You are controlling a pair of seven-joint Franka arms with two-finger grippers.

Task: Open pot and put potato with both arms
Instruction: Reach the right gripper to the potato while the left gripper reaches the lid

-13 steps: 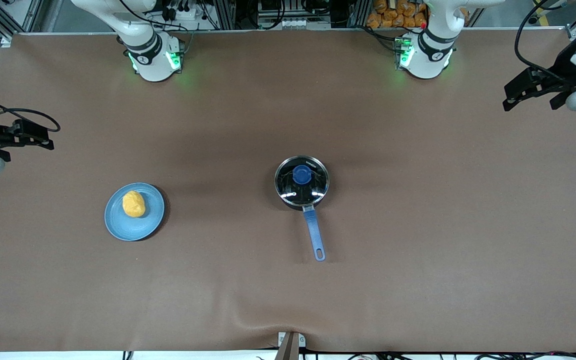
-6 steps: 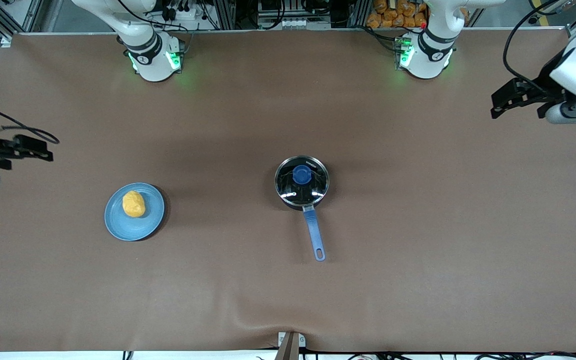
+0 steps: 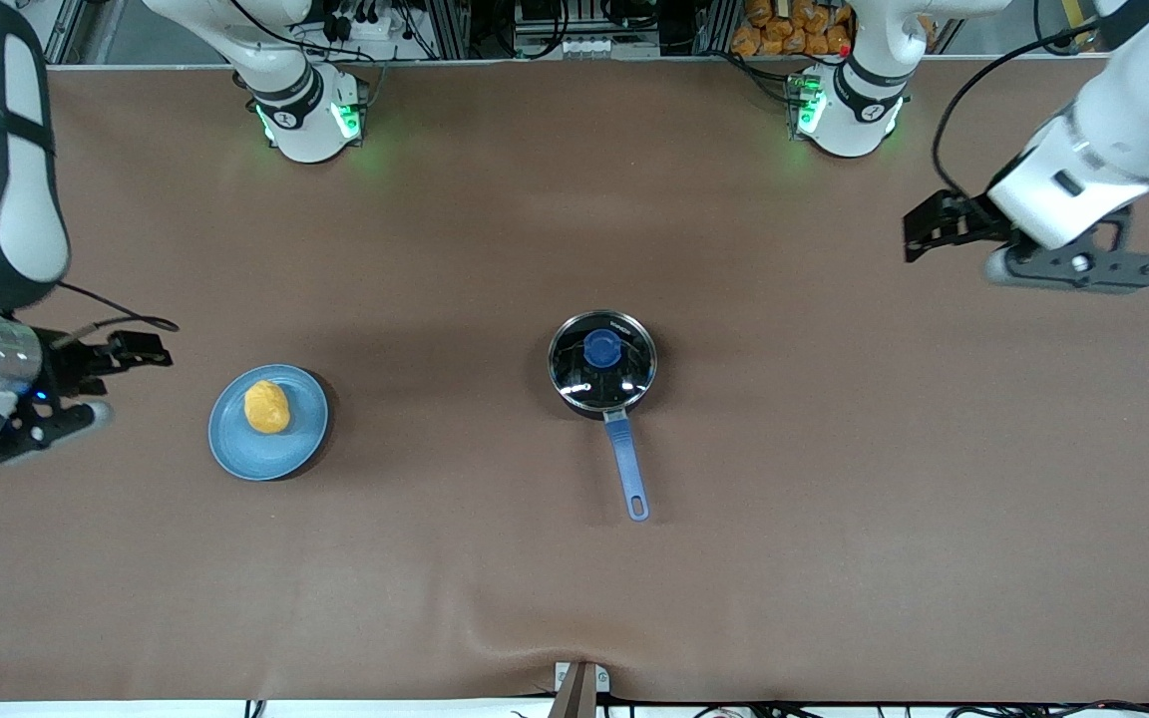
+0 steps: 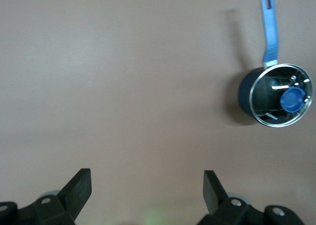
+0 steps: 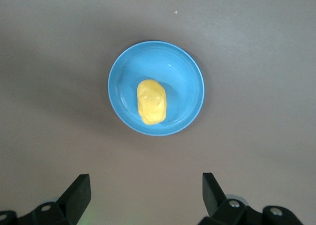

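The black pot (image 3: 601, 371) stands mid-table with its glass lid on, blue knob (image 3: 602, 348) up. Its blue handle (image 3: 626, 469) points toward the front camera. The yellow potato (image 3: 266, 407) lies on a light-blue plate (image 3: 285, 454) toward the right arm's end. My right gripper (image 3: 148, 352) is open and empty over the table just beside the plate. My left gripper (image 3: 919, 237) is open and empty over bare table toward the left arm's end. The left wrist view shows the pot (image 4: 247, 94) off to one side of the left gripper (image 4: 147, 185). The right wrist view shows the potato (image 5: 151, 101) ahead of the right gripper (image 5: 146, 185).
The brown table cover has a wrinkle at its front edge (image 3: 535, 648). The two arm bases (image 3: 310, 115) (image 3: 844, 110) stand along the table's back edge. Nothing else lies on the table.
Both arms have swung in from the table's ends. The right gripper has come down toward the plate and the left gripper has moved toward the pot. Pot, lid and potato have not moved.
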